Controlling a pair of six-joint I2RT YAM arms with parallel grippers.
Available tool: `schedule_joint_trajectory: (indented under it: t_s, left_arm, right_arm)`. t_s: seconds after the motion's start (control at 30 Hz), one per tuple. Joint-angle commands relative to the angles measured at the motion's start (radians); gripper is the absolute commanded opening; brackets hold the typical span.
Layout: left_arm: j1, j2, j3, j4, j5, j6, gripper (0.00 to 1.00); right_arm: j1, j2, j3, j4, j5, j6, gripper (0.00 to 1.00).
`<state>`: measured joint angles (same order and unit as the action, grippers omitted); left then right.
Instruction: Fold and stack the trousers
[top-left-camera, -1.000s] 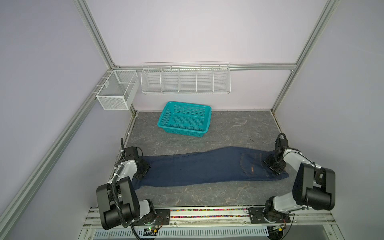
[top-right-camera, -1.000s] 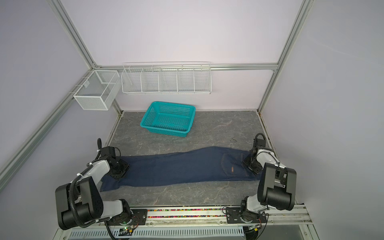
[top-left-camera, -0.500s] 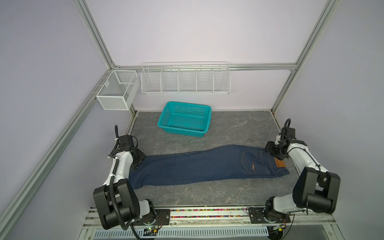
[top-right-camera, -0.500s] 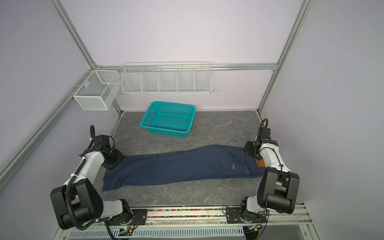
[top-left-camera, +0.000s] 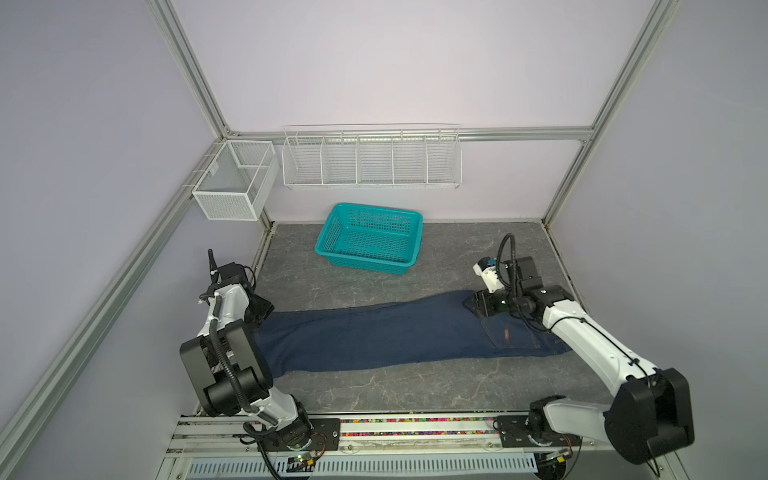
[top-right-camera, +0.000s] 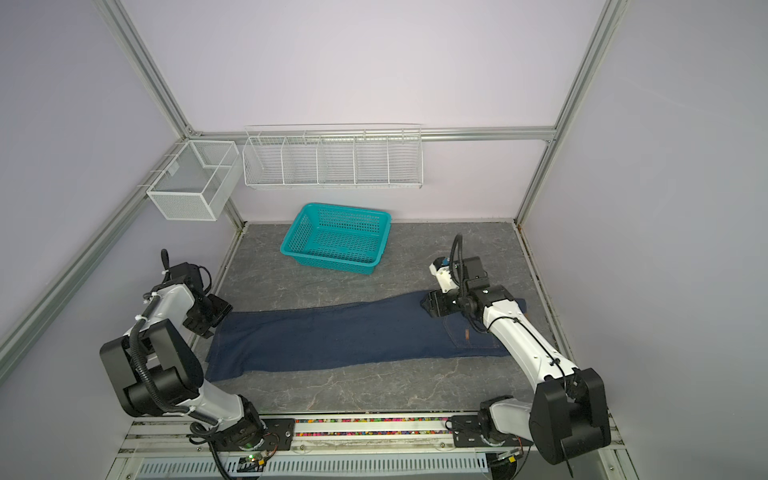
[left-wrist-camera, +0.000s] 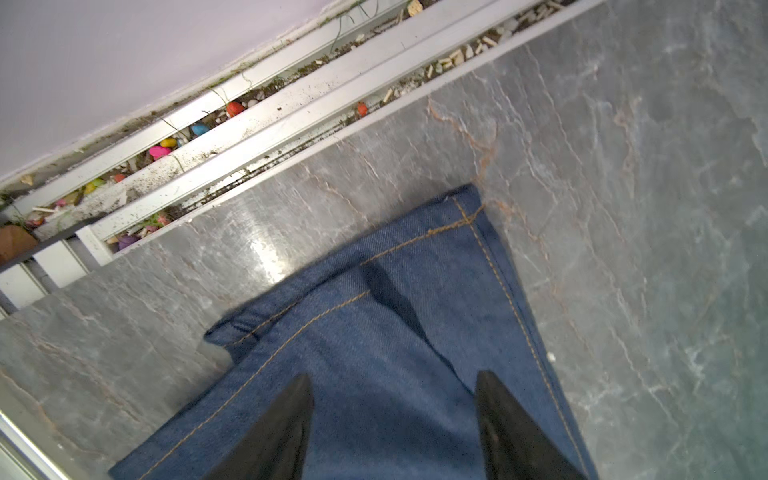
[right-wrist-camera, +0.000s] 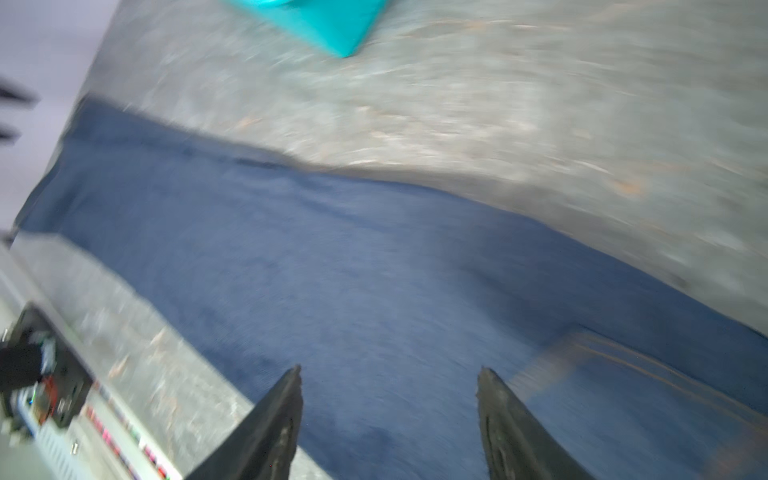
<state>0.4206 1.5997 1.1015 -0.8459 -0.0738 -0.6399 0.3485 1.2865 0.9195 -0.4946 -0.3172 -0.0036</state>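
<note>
trousers (top-left-camera: 374, 336): matt woven denim cloth | table (top-left-camera: 415, 386): smooth marbled stone-look, faint sheen | basket (top-left-camera: 365, 268): smooth latticed plastic

Navy trousers (top-right-camera: 340, 338) flat on table (top-right-camera: 374, 395), teal basket (top-right-camera: 332, 262) behind.

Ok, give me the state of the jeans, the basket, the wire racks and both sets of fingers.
trousers: lying flat, full length, not gripped.
teal basket: upright, empty, apart from the trousers.
wire rack: empty.
mesh bin: empty.
left fingers: open, over the hem end.
right fingers: open, over the upper leg by the pocket.
</note>
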Motion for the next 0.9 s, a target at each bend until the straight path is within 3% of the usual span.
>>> schedule_joint_trajectory:
  t_s: [0.0,0.13,0.37,0.63,0.87]
  left_arm:
    - [0.001,0.046,0.046,-0.019,-0.013,-0.108,0.61]
    - [-0.020,0.108,0.096,-0.029,-0.013,-0.134,0.59]
    - [-0.028,0.201,0.125,-0.039,-0.009,-0.133,0.50]
    - [-0.032,0.276,0.170,-0.044,-0.043,-0.139,0.47]
    - [-0.036,0.326,0.192,-0.013,-0.035,-0.146,0.33]
  right_arm:
    - [0.124,0.062,0.008,0.064,0.019,-0.087,0.69]
    - [0.260,0.180,0.070,0.081,0.066,-0.111,0.69]
    - [0.392,0.312,0.122,0.125,0.067,-0.111,0.70]
    - [0.434,0.378,0.120,0.129,0.071,-0.135,0.70]
    - [0.436,0.389,0.110,0.121,0.086,-0.147,0.71]
